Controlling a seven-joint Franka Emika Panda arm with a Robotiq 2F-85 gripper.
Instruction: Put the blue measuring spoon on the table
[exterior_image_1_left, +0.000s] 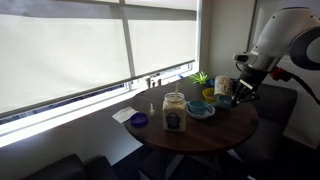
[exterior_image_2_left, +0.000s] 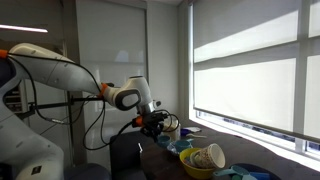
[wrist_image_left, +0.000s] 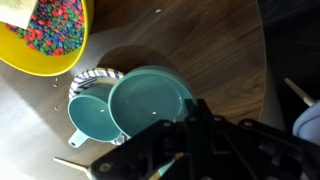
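Pincer (wrist_image_left: 190, 143) dark and blurred along the bottom edge of the wrist view, a little right of centre; fingers merged into one black mass, so open or closed cannot be told. Same pincer (exterior_image_1_left: 243, 93) at the right of the frame in an exterior view, over the right rim of the round tabletop (exterior_image_1_left: 205, 137); at mid-frame in an exterior view (exterior_image_2_left: 155, 122), pointing downward at the end of the white arm.

Blue measuring spoon (wrist_image_left: 92, 115) at centre left of the wrist view, round cup facing up, handle running toward the lower left corner; overlapped in the picture by the light blue dish (wrist_image_left: 150, 98), not touching it; lying partly over a black-and-white striped thing (wrist_image_left: 95, 74); just above the pincer in the picture, contact between the two not clear. Bare dark wood of the tabletop (wrist_image_left: 225, 40) filling the upper right.

Yellow bowl (wrist_image_left: 40, 65) in the upper left corner, full of small many-coloured pieces (wrist_image_left: 45, 28).

In an exterior view, glass jar (exterior_image_1_left: 175, 112) at mid-tabletop; purple disc (exterior_image_1_left: 139, 120) near the left rim; small green plant (exterior_image_1_left: 200, 78) at the far edge; spoon too small to pick out there.
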